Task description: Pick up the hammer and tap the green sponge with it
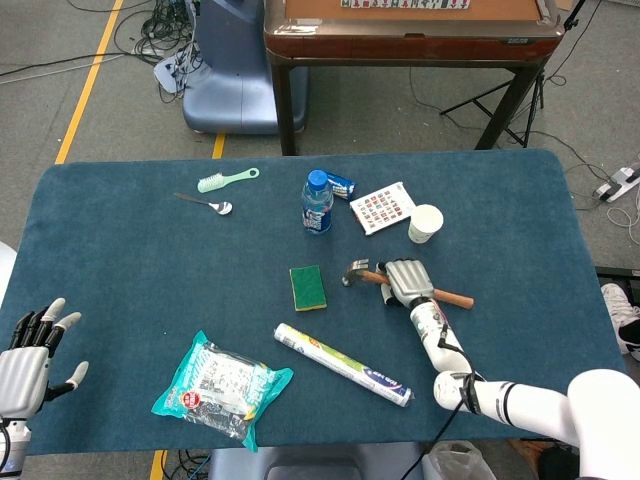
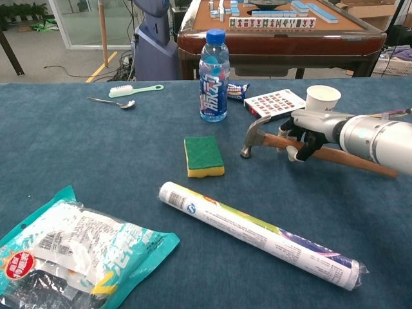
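Right hand (image 2: 302, 138) has its fingers wrapped round the wooden handle of the steel claw hammer (image 2: 257, 134), gripping fairly close behind the head; the head looks just clear of the blue felt tabletop (image 1: 130, 230), though whether it is truly off the cloth I cannot tell, and the handle trails out toward the right edge. Hammer sits right of the table's middle, with the green-topped yellow sponge block (image 2: 203, 155) near its head on the left, lying flat, apart from it. Left hand (image 1: 28, 355) is down at the near left corner, fingers spread, holding nothing. Hammer should handle stiff and head-heavy; a hold this far forward gives control but a short swing, and the smooth handle could twist if the grasp is loose. Sponge is soft and light, it'll squash under a tap and may skid on the felt, so a gentle drop looks enough. Blue-capped plastic water bottle (image 2: 214, 74) stands toward the far edge behind the sponge, white paper cup (image 2: 322, 98) just behind the hand, a swing could clip either. Wrapped white roll (image 2: 257, 233) lies toward the near edge
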Robot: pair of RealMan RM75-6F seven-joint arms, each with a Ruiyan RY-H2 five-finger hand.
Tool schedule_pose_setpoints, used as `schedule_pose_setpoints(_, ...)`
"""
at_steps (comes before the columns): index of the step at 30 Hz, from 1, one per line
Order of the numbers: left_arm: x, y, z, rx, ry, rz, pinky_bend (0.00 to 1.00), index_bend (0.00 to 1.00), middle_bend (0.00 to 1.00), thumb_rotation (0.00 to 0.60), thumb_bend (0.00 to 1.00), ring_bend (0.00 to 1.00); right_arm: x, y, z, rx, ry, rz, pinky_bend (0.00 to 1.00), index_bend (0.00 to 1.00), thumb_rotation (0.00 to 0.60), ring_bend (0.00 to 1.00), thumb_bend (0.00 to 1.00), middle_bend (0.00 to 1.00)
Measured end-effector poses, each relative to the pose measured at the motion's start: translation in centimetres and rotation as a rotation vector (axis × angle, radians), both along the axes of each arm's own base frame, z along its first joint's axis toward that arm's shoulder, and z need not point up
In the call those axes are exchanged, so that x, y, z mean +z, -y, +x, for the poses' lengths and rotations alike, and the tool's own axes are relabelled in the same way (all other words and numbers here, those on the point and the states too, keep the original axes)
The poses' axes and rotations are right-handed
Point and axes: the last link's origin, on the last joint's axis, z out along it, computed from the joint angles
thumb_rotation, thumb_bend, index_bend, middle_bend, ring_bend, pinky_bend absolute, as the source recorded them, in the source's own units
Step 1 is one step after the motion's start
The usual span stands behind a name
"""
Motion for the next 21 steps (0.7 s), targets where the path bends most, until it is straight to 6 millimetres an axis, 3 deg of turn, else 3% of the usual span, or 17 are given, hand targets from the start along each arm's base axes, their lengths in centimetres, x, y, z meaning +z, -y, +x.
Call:
schedule_pose_setpoints(18, -0.2, -0.4, 0.6, -0.004, -0.002, -0.016, 0.01, 0.20, 0.04, 0.600, 0.25, 0.02, 1.1, -0.2, 0.4, 0.038, 0.124, -0.061, 0.25, 0.52, 0.600, 0.41, 0.86, 0.63)
schedule_pose_setpoints(21, -0.2, -0.5, 0.7, -0.002, -0.002, -0.017, 0.01, 0.20, 0.04, 0.600, 0.25, 0.02, 1.3, -0.2, 0.4, 0.043, 0.132, -0.059, 0.31, 0.54, 0.600, 0.46, 0.90, 0.66)
